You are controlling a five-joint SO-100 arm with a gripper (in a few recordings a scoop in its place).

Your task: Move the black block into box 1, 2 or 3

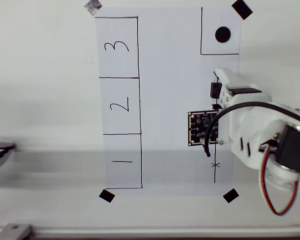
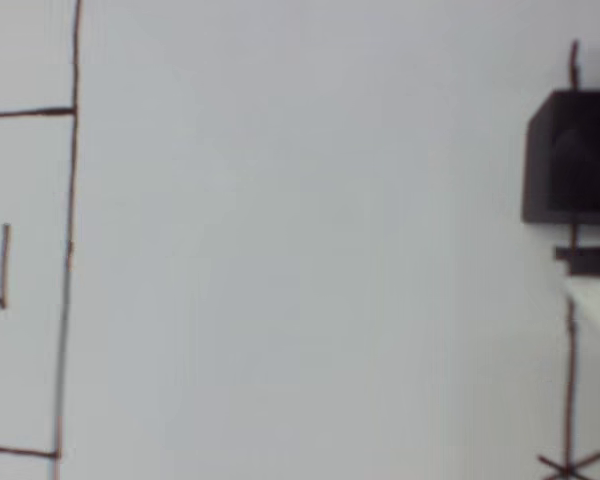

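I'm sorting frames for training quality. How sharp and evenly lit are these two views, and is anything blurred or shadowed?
Overhead view: mostly sharp, box numbers legible; a grey shadow band crosses the lower paper over box 1; a blurred dark shape sits at the left edge. Wrist view: soft focus throughout, drawn lines fuzzy, the black block has smeared edges and is cut by the right border; lighting flat, no glare.

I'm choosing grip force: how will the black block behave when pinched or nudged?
The black block looks like a rigid, flat-faced cube, so it should probably slide on the smooth paper rather than roll. Being small, it is likely light and might skid from a glancing touch. Its matte faces probably grip fairly well.
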